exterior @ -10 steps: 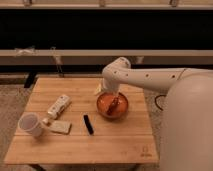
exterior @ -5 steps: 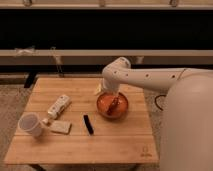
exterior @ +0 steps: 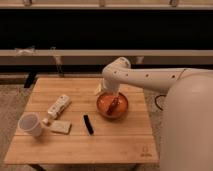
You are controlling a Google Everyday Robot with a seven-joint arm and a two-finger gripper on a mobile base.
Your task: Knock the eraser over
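The eraser (exterior: pixel 88 124) is a small dark narrow block on the wooden table (exterior: pixel 125 137), near the middle and toward the front. Only its black edge shows. My gripper (exterior: pixel 106 92) hangs at the end of the white arm (exterior: pixel 145 79), down over the orange bowl (exterior: pixel 120 111), to the right of the eraser and a short way behind it. The gripper is apart from the eraser, more than a hand's width away.
A long white bottle-like thing (exterior: pixel 58 106) lies left of the eraser. A flat beige pad (exterior: pixel 60 127) and a white cup (exterior: pixel 31 125) sit at the front left. My white body (exterior: pixel 187 130) stands at the table's right edge.
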